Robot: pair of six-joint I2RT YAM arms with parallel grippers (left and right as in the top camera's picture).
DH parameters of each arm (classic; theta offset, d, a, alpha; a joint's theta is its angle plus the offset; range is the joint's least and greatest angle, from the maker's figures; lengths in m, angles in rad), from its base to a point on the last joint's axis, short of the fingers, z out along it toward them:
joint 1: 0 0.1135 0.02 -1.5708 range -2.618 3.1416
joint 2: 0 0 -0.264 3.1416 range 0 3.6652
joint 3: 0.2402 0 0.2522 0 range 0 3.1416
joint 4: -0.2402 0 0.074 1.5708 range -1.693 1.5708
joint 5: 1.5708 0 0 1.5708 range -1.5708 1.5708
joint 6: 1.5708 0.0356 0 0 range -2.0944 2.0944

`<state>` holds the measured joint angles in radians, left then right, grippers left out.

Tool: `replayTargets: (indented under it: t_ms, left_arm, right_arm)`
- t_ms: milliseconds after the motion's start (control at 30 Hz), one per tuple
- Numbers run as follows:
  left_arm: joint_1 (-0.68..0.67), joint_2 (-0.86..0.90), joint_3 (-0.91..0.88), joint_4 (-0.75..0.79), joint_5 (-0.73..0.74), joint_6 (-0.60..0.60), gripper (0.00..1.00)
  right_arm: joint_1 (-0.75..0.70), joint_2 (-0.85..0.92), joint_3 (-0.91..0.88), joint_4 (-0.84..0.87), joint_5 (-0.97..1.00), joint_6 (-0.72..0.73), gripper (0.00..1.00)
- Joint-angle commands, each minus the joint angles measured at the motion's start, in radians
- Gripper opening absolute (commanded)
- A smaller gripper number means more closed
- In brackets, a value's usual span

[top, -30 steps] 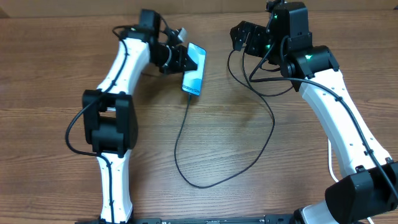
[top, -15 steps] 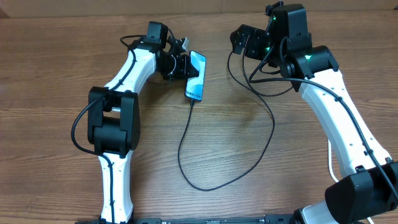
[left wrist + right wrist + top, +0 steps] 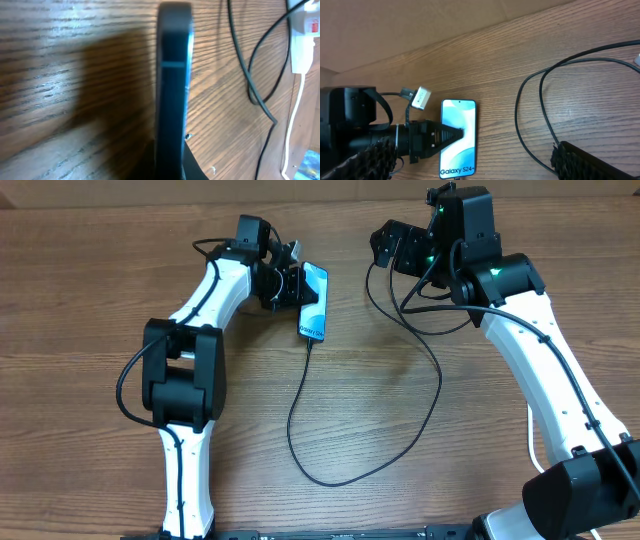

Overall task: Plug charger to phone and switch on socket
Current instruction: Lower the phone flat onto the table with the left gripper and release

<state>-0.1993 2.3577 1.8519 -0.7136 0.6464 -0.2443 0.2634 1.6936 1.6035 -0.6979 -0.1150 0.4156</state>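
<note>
- Directly between the fingers point(image 3: 447, 134) of the left gripper point(image 3: 297, 288) sits the phone point(image 3: 316, 310), clamped across its thickness. One black finger lies over the lit screen. In the left wrist view the phone shows edge-on, straight ahead of the fingers.
- Just beside those fingers, at the phone's lower end, the thin black cable of the charger point(image 3: 300, 400) meets the phone. Whether its tip is fully seated I cannot tell.
- Farther from the fingers, the cable loops out over the wooden table point(image 3: 100, 280) and runs up toward the right gripper point(image 3: 390, 245).
- The right gripper hangs well apart from the phone. Its fingers point(image 3: 590, 161) are spread wide with nothing between them, and the cable lies on the table ahead of them.
- Farthest off, beyond the left fingers and past the cable, lies the white socket point(image 3: 302, 40) with a red switch, its white cord point(image 3: 295, 115) trailing away.
</note>
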Motion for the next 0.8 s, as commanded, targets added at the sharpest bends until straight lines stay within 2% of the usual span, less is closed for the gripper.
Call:
replayTargets:
  t_ms: [0,233,333,567,633,700,767]
  left_arm:
    - [0.002,0.026,0.000,0.004,0.005,-0.023,0.04]
    - [0.003,0.028,0.000,0.004,-0.019,-0.023,0.06]
    - [0.003,0.028,0.000,0.003,-0.062,-0.023,0.11]
    - [0.003,0.028,0.000,-0.016,-0.113,-0.022,0.16]
    - [0.002,0.028,0.000,-0.021,-0.129,-0.022,0.22]
    - [0.003,0.028,0.000,-0.027,-0.138,-0.022,0.35]
    - [0.002,0.028,0.000,-0.036,-0.154,-0.022,0.38]
  right_arm:
    - [0.001,0.003,0.020,-0.001,0.010,0.003,1.00]
    - [0.001,0.003,0.020,-0.002,0.010,0.003,1.00]
    - [0.001,0.003,0.020,-0.002,0.010,0.003,1.00]
    - [0.001,0.003,0.020,-0.001,0.010,0.003,1.00]
    - [0.001,0.003,0.020,-0.001,0.010,0.003,1.00]
    - [0.001,0.003,0.020,-0.001,0.010,0.003,1.00]
    - [0.001,0.003,0.020,-0.002,0.010,0.003,1.00]
